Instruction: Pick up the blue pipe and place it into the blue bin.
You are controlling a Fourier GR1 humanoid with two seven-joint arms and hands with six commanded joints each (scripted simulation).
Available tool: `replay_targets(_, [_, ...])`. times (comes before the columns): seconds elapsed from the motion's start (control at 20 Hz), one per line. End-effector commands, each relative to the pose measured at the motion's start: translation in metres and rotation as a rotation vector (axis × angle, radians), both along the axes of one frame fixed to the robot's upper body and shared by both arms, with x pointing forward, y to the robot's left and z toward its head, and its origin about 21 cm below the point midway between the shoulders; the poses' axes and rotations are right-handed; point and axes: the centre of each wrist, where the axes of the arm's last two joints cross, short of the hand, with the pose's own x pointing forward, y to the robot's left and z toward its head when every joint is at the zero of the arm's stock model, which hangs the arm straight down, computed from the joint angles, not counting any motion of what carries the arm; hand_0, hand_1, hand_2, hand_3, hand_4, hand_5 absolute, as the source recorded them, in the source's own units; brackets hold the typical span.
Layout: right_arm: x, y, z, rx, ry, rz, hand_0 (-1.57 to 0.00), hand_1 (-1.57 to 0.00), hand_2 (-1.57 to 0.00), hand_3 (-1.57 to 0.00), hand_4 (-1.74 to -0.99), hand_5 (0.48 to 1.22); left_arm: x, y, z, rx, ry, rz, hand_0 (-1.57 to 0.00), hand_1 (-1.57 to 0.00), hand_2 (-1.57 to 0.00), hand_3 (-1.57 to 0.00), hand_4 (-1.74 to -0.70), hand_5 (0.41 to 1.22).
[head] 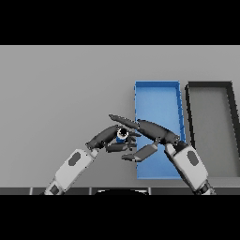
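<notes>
Pipe (122,135), blue and small, shows only as a short end-on ring between the two hands, just off the left wall of the blue bin (157,85) and seemingly above the bench (61,93). The left hand (108,137) has its fingers (123,120) curled round it, thumb side below, so the pipe sits inside that grasp. The right hand (157,133) reaches across the bin with fingers straight and relaxed, holding nothing, its tips close to the pipe.

The likely trouble: the grip covers little of the pipe, so it could slip out before clearing the bin wall and drop outside. The right hand crowds the path and may knock it. A dark bin (211,85) stands just beside the blue one; overshooting could put the pipe there.
</notes>
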Motion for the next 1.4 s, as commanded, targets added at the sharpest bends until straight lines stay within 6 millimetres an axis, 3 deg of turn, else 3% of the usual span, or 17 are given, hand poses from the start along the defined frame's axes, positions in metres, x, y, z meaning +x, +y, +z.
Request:
replay_targets(0.0, [0.003, 0.004, 0.001, -0.004, 0.004, 0.001, 0.0, 0.0, 0.0, 0.0, -1.233, 0.528, 0.001, 0.002, 0.0, 0.003, 0.007, -0.006, -1.57, -1.57, -1.57, -1.5, -1.73, 1.221])
replay_targets(0.2, [0.016, 0.024, 0.001, -0.04, 0.02, 0.012, 0.0, 0.0, -0.01, 0.0, -1.223, 0.512, 0.001, -0.002, -0.002, 0.016, 0.018, -0.01, -1.57, -1.57, -1.57, -1.51, -1.73, 1.221])
replay_targets(0.35, [0.024, 0.035, 0.0, -0.044, 0.023, 0.061, -0.01, -0.04, -0.07, -0.01, -1.241, 0.516, 0.002, 0.006, -0.001, -0.002, 0.033, -0.024, -1.57, -1.57, -1.57, -1.47, -1.72, 1.221])
replay_targets(0.4, [0.027, 0.036, 0.001, -0.052, 0.022, 0.071, -0.05, -0.08, -0.11, -0.04, -1.268, 0.519, 0.001, 0.006, -0.001, -0.009, 0.029, -0.041, -1.57, -1.57, -1.57, -1.4, -1.72, 1.221])
replay_targets(0.45, [0.029, 0.043, 0.0, -0.073, 0.027, 0.082, -0.14, -0.17, -0.19, -0.11, -1.308, 0.523, 0.004, 0.002, 0.001, 0.0, -0.012, -0.037, -1.5, -1.39, -1.37, -1.15, -1.63, 1.221])
replay_targets(0.55, [0.031, 0.046, 0.002, -0.074, 0.024, 0.101, -0.48, -0.5, -0.5, -0.37, -1.39, 0.538, 0.001, 0.004, 0.0, 0.151, -0.051, -0.005, -0.99, -0.9, -0.87, -0.74, -1.59, 1.221])
replay_targets(0.6, [0.03, 0.045, 0.002, -0.071, 0.018, 0.119, -0.7, -0.71, -0.71, -0.56, -1.453, 0.551, -0.001, 0.006, 0.0, 0.134, -0.067, 0.011, -0.88, -0.83, -0.8, -0.67, -1.61, 1.221])
replay_targets(0.65, [0.03, 0.049, 0.002, -0.067, 0.03, 0.133, -0.87, -0.89, -0.89, -0.7, -1.503, 0.573, 0.001, 0.004, 0.004, 0.111, -0.081, 0.008, -0.89, -0.87, -0.85, -0.66, -1.64, 1.221])
replay_targets(0.7, [0.03, 0.051, 0.0, -0.053, 0.054, 0.146, -1.01, -1.02, -1.02, -0.83, -1.541, 0.604, 0.0, 0.002, 0.004, 0.081, -0.067, 0.01, -1.03, -1.01, -0.99, -0.62, -1.66, 1.192])
replay_targets(0.8, [0.029, 0.052, -0.001, -0.046, 0.091, 0.138, -1.21, -1.22, -1.22, -1.1, -1.492, 0.706, -0.001, -0.001, 0.001, -0.011, -0.036, 0.001, -1.22, -1.21, -1.2, -0.52, -1.69, 1.203])
replay_targets(0.85, [0.028, 0.053, -0.001, -0.015, 0.086, 0.142, -1.28, -1.29, -1.29, -1.19, -1.475, 0.809, -0.002, 0.0, 0.002, -0.039, -0.024, -0.005, -1.29, -1.28, -1.27, -0.53, -1.7, 1.206])
replay_targets(0.95, [0.025, 0.055, -0.002, 0.002, 0.055, 0.132, -1.39, -1.39, -1.39, -1.33, -1.458, 0.957, -0.002, 0.003, 0.003, -0.04, -0.014, -0.007, -1.39, -1.39, -1.38, -0.55, -1.71, 1.212])
replay_targets(1.05, [0.02, 0.054, -0.006, 0.0, 0.015, 0.134, -1.45, -1.46, -1.46, -1.42, -1.459, 1.052, -0.001, 0.003, 0.001, -0.011, -0.025, -0.011, -1.46, -1.45, -1.45, -0.59, -1.72, 1.215])
replay_targets(1.15, [0.022, 0.054, -0.006, 0.009, -0.007, 0.14, -1.5, -1.5, -1.5, -1.47, -1.469, 1.113, 0.0, 0.002, 0.003, 0.013, -0.032, -0.011, -1.5, -1.45, -1.49, -0.53, -1.73, 1.217])
replay_targets(1.25, [0.021, 0.055, -0.004, -0.005, 0.019, 0.146, -1.52, -1.52, -1.52, -1.51, -1.473, 1.152, 0.0, 0.002, 0.0, 0.013, -0.052, -0.015, -1.5, -1.36, -1.52, -0.51, -1.73, 1.219])
replay_targets(1.3, [0.02, 0.055, -0.006, 0.0, 0.033, 0.156, -1.53, -1.53, -1.53, -1.52, -1.474, 1.166, 0.0, 0.003, 0.0, 0.024, -0.063, -0.029, -1.43, -1.22, -1.35, -0.53, -1.64, 1.219])
replay_targets(1.35, [0.019, 0.055, -0.006, 0.007, 0.033, 0.162, -1.54, -1.54, -1.54, -1.53, -1.477, 1.177, 0.001, 0.004, 0.001, 0.042, -0.076, -0.037, -1.41, -1.19, -1.24, -0.52, -1.54, 1.219])
